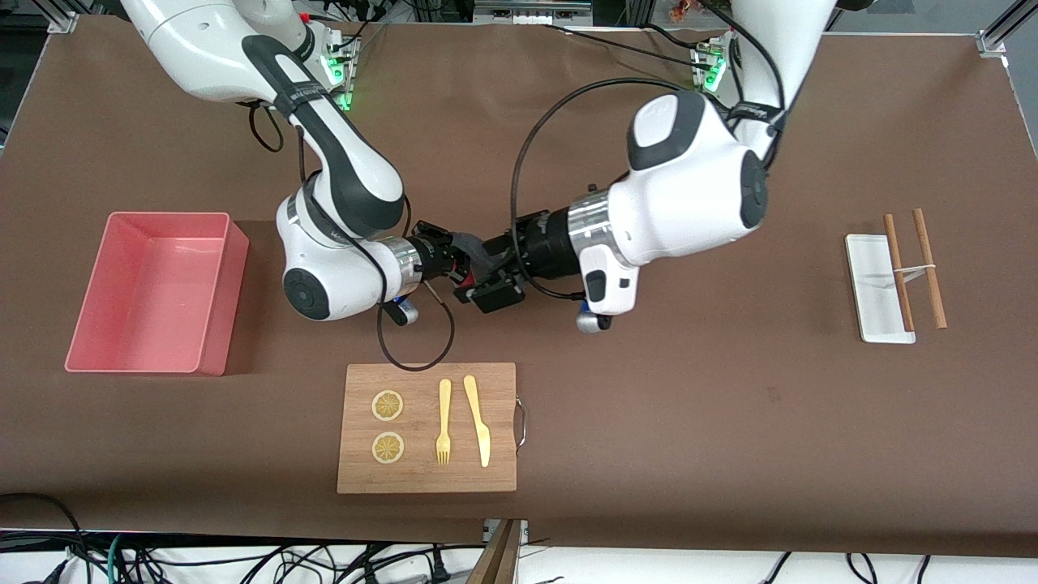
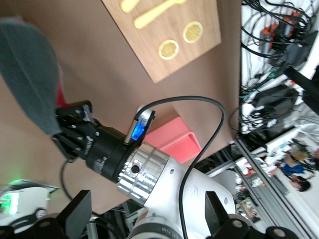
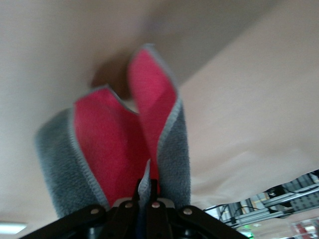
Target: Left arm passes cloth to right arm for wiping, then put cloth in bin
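Brown table point(image 1: 649, 422) — pink bin point(image 1: 154, 292) seemingly empty; right end effector point(image 1: 454, 261) clamps cloth point(image 1: 478, 250), left end effector point(image 1: 493, 261) spread.

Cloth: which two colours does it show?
Grey outside, pinkish-red inside; the cloth shows best in the right wrist view.

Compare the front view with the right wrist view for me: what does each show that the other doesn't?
Only the front view shows the pink bin, the wooden board, the white tray, and the left gripper open beside the cloth. Only the right wrist view shows the cloth's pinkish-red reverse side fanned out above the pinch. Both show the cloth clamped in the shut right gripper over the brown table.
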Controlling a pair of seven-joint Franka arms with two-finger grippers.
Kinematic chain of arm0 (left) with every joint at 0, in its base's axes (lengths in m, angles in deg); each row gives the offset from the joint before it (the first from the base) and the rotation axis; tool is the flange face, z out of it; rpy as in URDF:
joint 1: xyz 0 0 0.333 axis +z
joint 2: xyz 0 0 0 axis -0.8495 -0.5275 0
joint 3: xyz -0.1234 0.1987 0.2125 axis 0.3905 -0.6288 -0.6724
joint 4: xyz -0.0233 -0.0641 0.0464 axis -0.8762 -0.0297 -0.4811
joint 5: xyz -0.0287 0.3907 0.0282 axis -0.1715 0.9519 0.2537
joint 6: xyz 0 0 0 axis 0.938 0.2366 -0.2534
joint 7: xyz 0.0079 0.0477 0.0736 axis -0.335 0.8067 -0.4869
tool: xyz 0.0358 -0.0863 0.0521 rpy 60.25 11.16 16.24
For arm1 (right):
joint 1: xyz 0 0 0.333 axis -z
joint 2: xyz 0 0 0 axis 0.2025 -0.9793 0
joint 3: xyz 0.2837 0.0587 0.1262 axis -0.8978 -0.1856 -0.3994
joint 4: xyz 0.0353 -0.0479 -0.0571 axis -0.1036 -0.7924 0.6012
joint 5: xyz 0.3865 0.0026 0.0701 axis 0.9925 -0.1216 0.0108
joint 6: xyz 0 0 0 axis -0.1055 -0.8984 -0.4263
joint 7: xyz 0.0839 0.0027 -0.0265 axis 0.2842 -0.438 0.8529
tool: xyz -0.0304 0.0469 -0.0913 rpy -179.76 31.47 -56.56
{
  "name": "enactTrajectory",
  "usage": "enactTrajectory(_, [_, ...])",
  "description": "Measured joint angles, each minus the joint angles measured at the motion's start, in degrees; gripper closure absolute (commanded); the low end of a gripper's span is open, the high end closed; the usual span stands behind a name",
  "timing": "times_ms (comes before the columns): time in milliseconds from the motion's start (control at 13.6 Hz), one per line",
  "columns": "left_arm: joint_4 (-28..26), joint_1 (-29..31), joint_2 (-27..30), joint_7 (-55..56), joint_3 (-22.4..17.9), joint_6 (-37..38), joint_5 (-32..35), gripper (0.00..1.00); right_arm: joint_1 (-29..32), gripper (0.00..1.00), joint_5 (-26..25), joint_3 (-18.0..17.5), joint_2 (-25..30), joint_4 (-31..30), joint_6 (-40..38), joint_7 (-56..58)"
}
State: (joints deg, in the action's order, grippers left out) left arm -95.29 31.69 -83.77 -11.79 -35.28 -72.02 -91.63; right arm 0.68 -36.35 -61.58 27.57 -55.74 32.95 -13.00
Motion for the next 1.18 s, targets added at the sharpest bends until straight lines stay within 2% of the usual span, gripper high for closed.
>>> enactTrajectory(294, [0.24, 4.26, 2.12, -0.27, -0.03, 12.19, 8.07, 0.0, 0.21, 1.0, -5.95, 1.36, -0.92, -3.72, 0.07, 5.11])
enactTrajectory(661, [0.33, 5.12, 4.42, -12.85, -0.02, 23.63, 22.51, 0.0, 1.06, 1.0, -9.0, 11.27, -0.98, -4.77, -0.1, 22.68])
enactTrajectory(735, [0.34, 5.51, 4.77, -16.8, -0.03, 25.91, 25.61, 0.0, 1.28, 1.0, -9.57, 13.19, -0.92, -4.74, -0.65, 26.25])
enactTrajectory(955, [0.35, 7.52, 5.5, -30.72, -0.08, 32.85, 34.49, 0.0, 1.76, 1.0, -15.57, 17.94, -0.39, -4.64, -3.05, 35.41])
enactTrajectory(1176, [0.35, 8.6, 6.96, -43.51, -0.08, 37.96, 41.71, 0.0, 2.01, 1.0, -17.28, 22.52, 0.55, -4.47, -4.96, 45.08])
